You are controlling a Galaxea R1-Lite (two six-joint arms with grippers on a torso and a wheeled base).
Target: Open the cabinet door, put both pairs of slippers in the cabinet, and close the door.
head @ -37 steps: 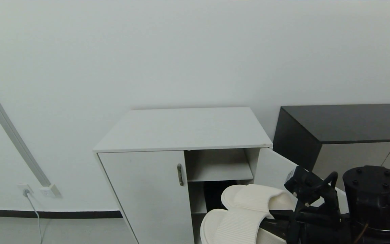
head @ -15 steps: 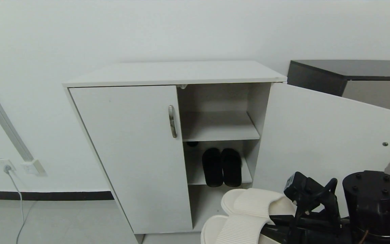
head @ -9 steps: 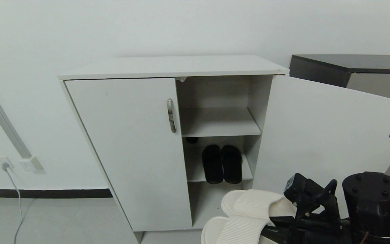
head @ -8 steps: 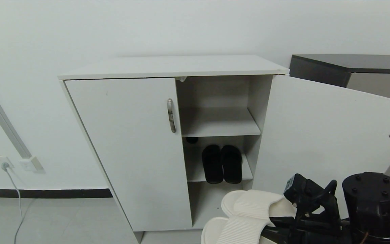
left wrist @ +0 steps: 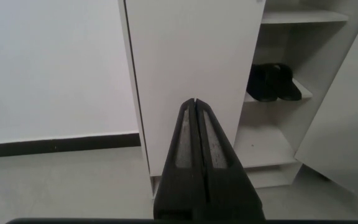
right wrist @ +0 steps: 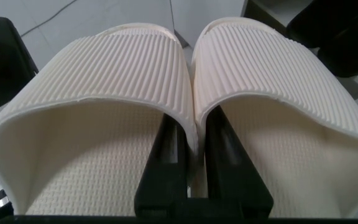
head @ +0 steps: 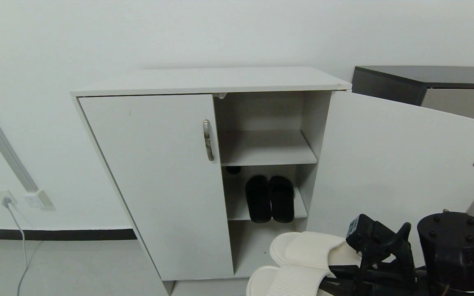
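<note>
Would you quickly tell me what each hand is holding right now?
Left hand: closed, holding nothing.
Right hand: closed on the pair of cream slippers.

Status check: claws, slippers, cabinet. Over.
Right claw shut on white slippers, low by open right door. Left claw shut, holding nothing. Black slippers on middle shelf. Nothing blocking entry; left door closed.

Middle shelf (head: pixel 236 206) — black slippers (head: pixel 261 199), maybe dark item (head: pixel 233 169) behind.

Slipper pair (head: pixel 270 198) on middle cabinet shelf (head: pixel 235 206)
</note>
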